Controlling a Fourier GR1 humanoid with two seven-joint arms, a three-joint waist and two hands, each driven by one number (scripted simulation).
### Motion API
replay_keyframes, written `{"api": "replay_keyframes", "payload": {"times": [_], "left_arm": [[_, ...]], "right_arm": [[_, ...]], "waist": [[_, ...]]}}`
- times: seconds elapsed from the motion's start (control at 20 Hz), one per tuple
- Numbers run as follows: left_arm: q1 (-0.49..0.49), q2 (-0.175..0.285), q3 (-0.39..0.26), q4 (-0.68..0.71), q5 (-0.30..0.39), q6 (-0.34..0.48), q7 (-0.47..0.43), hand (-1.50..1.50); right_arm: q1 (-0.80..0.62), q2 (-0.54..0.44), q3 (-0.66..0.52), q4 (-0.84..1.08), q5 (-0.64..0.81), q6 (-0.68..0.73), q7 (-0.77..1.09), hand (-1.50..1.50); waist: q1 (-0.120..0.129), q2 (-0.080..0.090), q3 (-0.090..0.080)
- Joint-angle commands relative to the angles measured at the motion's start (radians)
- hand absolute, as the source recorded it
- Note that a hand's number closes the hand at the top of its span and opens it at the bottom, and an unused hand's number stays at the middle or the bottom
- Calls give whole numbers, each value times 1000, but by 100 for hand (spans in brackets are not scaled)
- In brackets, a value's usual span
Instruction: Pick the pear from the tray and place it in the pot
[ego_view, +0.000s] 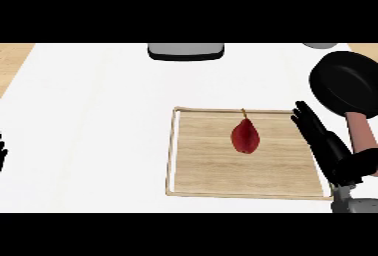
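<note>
- Just left of your right hand (334, 150), the pear (245, 136) lies on the wooden tray (207, 167). It is dark red, with its thin stem pointing away from you, and nothing touches it.
- Your right hand holds nothing. Its fingers (314, 125) are straight and spread a little, pointing away from you and leaning slightly left.
- That hand sits over the tray's right rim, fingertips near the far right corner. A strip of bare wood separates it from the pear, so the two are near but clearly apart.
- Beyond the fingertips and a little to the right stands the pot (347, 82) — black, round, and off the tray on the white counter (88, 125).
- The pot's pinkish handle (360, 131) runs from the pot back toward you and passes just right of the hand. You cannot tell whether hand and handle touch where they overlap near the wrist.
- Behind the hand, the grey forearm (360, 205) comes in at the lower right corner of the view.
- Well to the left of the right hand, past the whole tray and a wide stretch of counter, your left hand (2, 152) shows only as a dark sliver at the view's edge. You cannot tell how it is held.
- Far ahead of the right hand and off to its left, a grey object (184, 51) sits at the counter's far edge, well apart from the tray.
- The pear is near the tray's middle from left to right, slightly toward the far rim — closer to your right hand than to the left.
</note>
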Motion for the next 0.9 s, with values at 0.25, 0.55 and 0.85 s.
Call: {"api": "replay_keyframes", "payload": {"times": [0.25, 0.55, 0.85], "left_arm": [[-151, -186, -272, -100, 19, -249, -63, 0], [-115, -225, -300, -100, 54, -281, -51, 0], [-173, -264, -331, -78, 35, -316, -23, 0]], "right_arm": [[-161, 98, 126, 2, 228, -254, 255, 150], [-155, 153, 49, -120, 564, -724, 9, -150], [-113, 263, 263, -297, 924, -802, 322, -150]], "waist": [[-15, 5, -10], [-29, -11, -4], [-3, -7, -4]]}}
